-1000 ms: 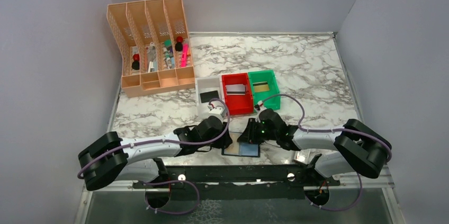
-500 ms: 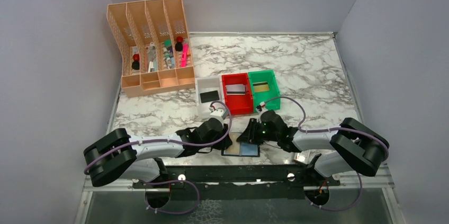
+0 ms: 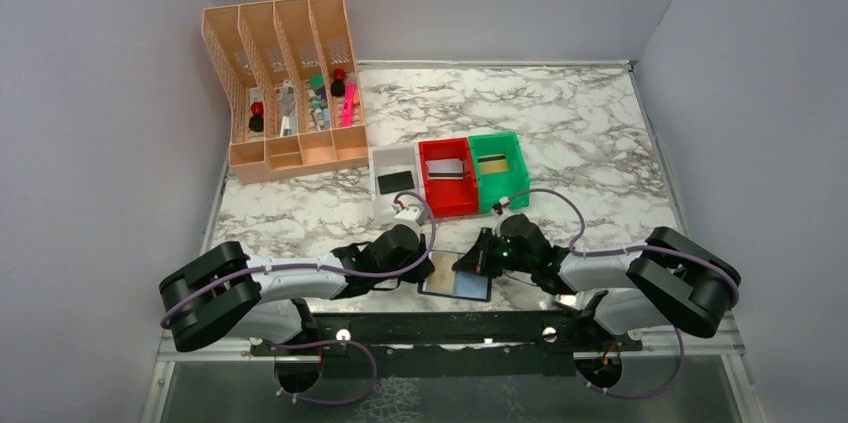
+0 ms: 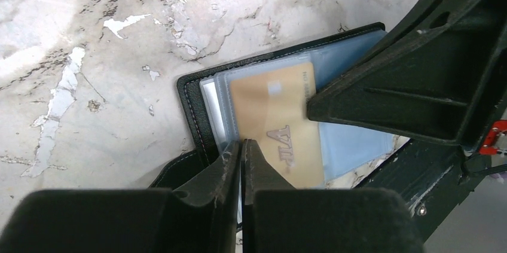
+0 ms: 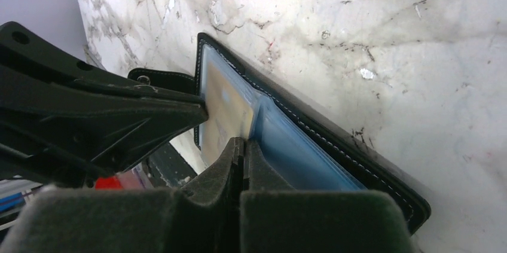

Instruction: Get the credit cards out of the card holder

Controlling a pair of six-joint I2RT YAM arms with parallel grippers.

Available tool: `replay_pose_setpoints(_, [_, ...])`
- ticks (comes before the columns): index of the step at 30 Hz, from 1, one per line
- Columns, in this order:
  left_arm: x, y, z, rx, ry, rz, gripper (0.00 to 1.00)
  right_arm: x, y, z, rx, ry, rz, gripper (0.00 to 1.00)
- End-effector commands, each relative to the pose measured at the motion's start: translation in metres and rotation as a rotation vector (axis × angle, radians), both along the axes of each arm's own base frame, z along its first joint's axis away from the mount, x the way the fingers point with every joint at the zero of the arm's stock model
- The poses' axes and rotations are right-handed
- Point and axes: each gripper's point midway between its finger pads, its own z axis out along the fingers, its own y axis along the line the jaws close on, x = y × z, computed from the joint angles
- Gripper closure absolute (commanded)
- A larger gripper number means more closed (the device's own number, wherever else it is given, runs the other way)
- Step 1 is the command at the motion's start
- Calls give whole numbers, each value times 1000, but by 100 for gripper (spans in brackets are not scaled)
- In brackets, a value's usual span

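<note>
The left gripper (image 4: 244, 145) is clamped nearly shut at the left edge of the card holder (image 4: 191, 94), its tips meeting right where a gold card (image 4: 269, 121) sits under a see-through pocket. Whether they pinch the card itself or only the pocket's lip, I cannot tell. The right gripper (image 5: 242, 145) is fully closed, its joined tips on the pockets just beside that gold card. It seems to tug at the card or its pocket's edge, while the left gripper holds the holder. The holder lies open and flat on the marble table (image 4: 89, 55) at its near edge, between the two arms. Just beyond it stands a red bin (image 3: 452, 207) in a row of bins with cards already inside — likely the drop point.
</note>
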Motion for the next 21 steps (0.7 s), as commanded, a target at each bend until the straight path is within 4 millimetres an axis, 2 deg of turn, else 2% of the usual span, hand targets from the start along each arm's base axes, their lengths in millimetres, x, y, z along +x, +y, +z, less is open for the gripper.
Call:
replay_pose_setpoints(1, [-26, 17, -33, 89, 105, -32, 96, -10, 8, 22, 70, -11, 51, 99])
replay_pose_setpoints(4, [-26, 23, -36, 109, 108, -12, 100, -6, -1, 21, 37, -25, 34, 99])
replay_pose_setpoints(15, [-23, 30, -31, 105, 87, 22, 100, -14, -22, 11, 6, -1, 37, 99])
replay_pose_setpoints(21, [-23, 31, -28, 90, 80, 28, 100, -10, -33, 2, -79, -13, 23, 99])
